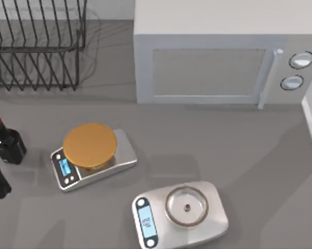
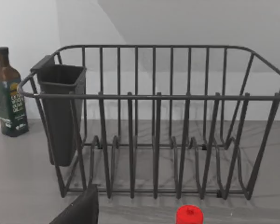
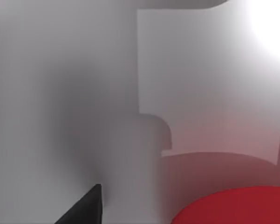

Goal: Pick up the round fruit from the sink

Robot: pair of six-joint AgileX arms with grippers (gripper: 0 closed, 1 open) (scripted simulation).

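Right end effector (image 3: 84, 210) hangs just beside the round fruit (image 3: 233, 205) — grip state unclear — pale walls close around

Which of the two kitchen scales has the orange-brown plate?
The silver scale nearer the table's left, beside the dark red-capped bottle. The other silver scale, toward the front, has a clear round plate.

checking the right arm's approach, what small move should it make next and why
Probably ease the right gripper down onto the fruit. In the right wrist view the red ball sits very close, off to one side of a dark finger, against pale sink walls, so centring over it first seems wise.
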